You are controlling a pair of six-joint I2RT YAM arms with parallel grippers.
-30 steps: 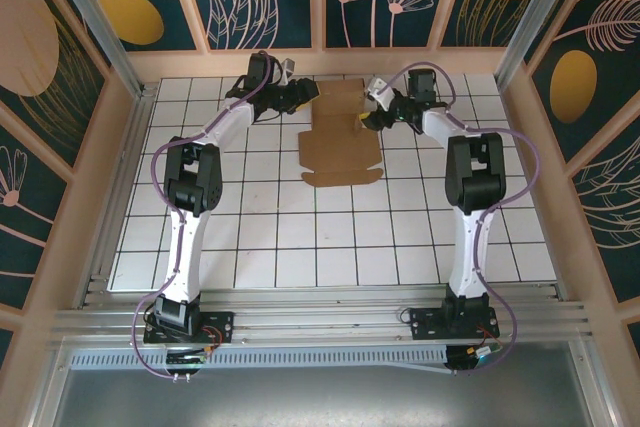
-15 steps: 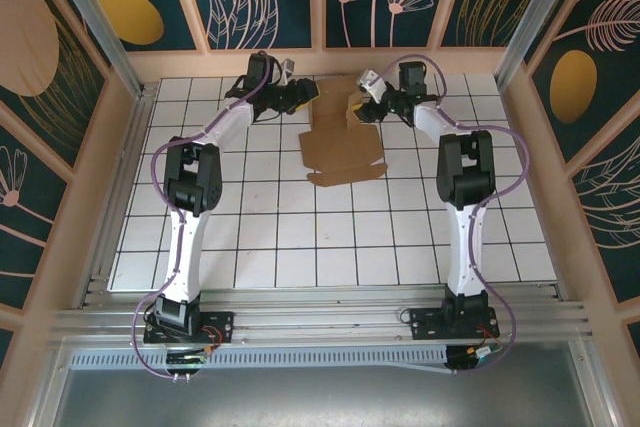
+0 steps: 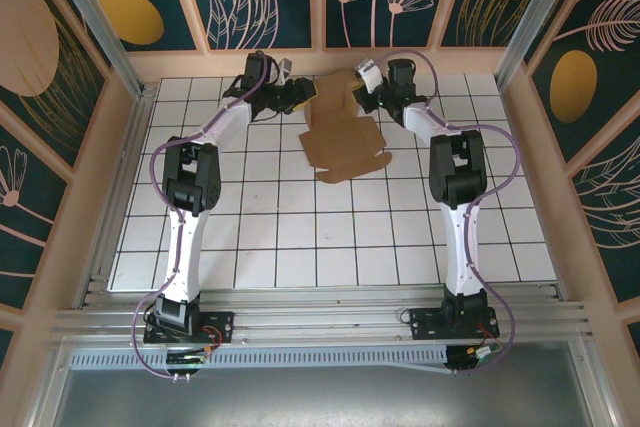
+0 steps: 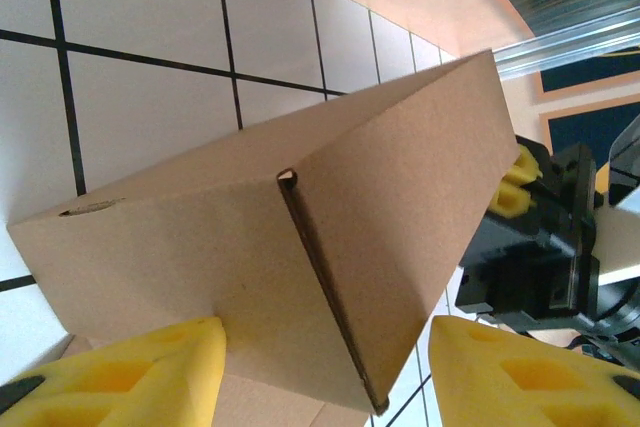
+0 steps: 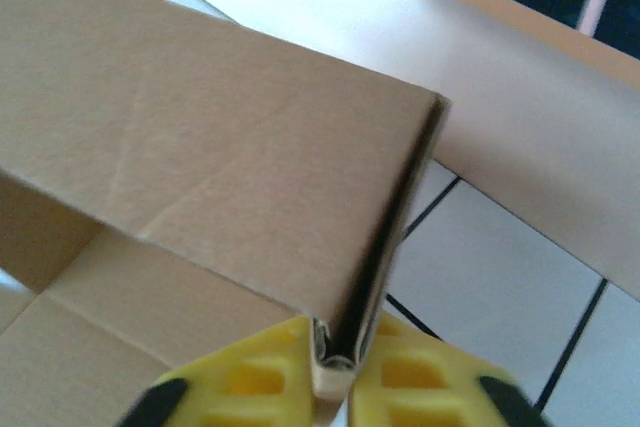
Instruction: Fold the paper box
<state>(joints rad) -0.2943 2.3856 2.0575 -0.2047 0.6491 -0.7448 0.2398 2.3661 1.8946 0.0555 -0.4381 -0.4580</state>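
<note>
**Ana:** Overhead first: where is the box (image 3: 345,147)?

**Ben:** At the far middle of the white gridded table (image 3: 300,237), between the two claws. Its near half lies flat, a brown die-cut sheet with small tabs along the near edge. Its far part is raised by the back wall.

**Ana:** And the claws from up there?

**Ben:** The left claw (image 3: 305,97) is at the box's far left corner and the right claw (image 3: 360,97) at its far right corner. Both are right at the cardboard, but the fingers are too small to judge.

**Ana:** Left wrist view, then.

**Ben:** The left claw is released. Its yellow foam pads (image 4: 140,377) stand well apart, one on each side of an upright flap. The left pad is at the cardboard, and there is a clear gap before the right one. The flap is plain matte cardboard with a straight dark slit down its face and a sharp pointed corner. Beyond that corner the right claw's black body shows, with a bit of yellow.

**Ana:** Right wrist view?

**Ben:** The right claw is clenched on the box. Its own pads (image 5: 420,387) are pressed together on a doubled edge of cardboard, two layers pinched between them. A broad, smooth panel slopes away from the grip, with a faint crease and a shadowed fold beneath it, and flat sheet lies below. Behind it are white tiles with dark lines.
</note>
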